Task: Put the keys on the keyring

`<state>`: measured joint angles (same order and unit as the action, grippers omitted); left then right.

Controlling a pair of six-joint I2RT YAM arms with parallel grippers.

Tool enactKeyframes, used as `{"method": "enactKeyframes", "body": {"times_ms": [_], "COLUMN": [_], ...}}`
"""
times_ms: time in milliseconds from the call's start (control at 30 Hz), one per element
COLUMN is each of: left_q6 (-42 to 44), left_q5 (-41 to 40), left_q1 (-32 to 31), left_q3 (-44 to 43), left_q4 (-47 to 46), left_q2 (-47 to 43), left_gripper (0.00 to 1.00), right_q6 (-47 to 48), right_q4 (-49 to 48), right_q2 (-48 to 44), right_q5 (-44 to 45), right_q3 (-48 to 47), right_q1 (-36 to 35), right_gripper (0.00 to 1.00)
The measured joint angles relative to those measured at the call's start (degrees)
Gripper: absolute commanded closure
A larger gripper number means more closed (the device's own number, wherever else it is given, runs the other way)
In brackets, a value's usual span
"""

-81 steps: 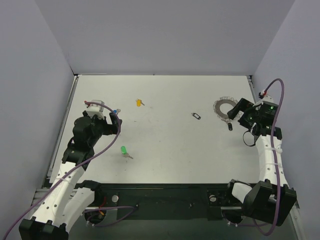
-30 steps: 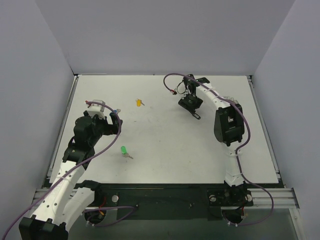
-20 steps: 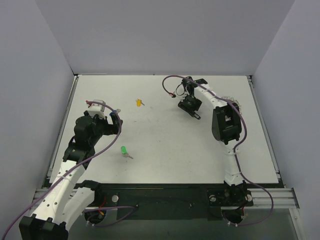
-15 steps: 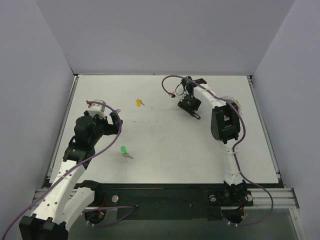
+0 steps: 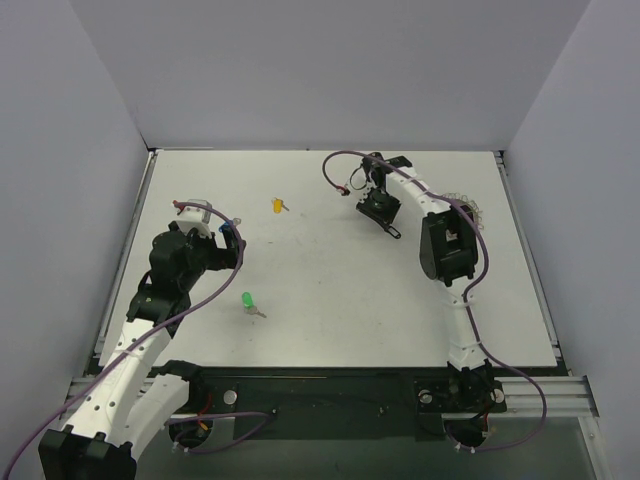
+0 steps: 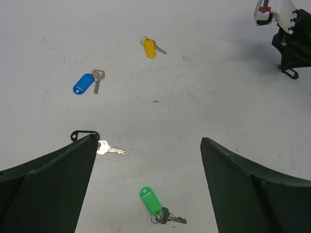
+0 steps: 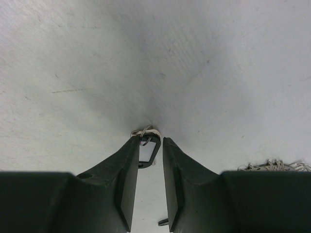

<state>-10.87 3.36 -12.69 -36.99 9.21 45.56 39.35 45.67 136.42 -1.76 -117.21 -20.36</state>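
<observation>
On the white tabletop [image 5: 330, 300], the right gripper [image 7: 150, 141] brackets a black-tagged key [image 7: 147, 154].

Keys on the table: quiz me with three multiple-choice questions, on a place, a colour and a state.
1. In the right wrist view, the black-framed tag lies: A between the right fingers; B inside the keyring; C beside the green tag.
2. Highest in the left wrist view is the: A blue tag; B green tag; C yellow tag.
3. The left fingers are: A shut on a key; B wide open; C shut empty.
Answers: 1 A, it sits in their gap; 2 C, near the top edge; 3 B, far apart, holding nothing.
</observation>
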Motion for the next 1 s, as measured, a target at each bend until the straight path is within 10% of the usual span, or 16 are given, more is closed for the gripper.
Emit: {"method": "enactKeyframes", "body": {"times_ms": [533, 1000], "left_q6": [0.0, 0.0], "left_q5": [0.0, 4.8], "left_q1": [0.0, 0.0], "left_q3": [0.0, 0.0], "left_q4": [0.0, -0.6], "left_q2": [0.0, 0.0], "left_gripper": [0.02, 0.09], "right_q6": [0.0, -0.3], "right_q4": [0.5, 0.2], "right_q2": [1.3, -3.4], "right_q5": [-0.2, -5.6], "right_q3": [-0.9, 4.2], "right_q1": [0.0, 1.0], "right_gripper": [1.0, 1.0]}}
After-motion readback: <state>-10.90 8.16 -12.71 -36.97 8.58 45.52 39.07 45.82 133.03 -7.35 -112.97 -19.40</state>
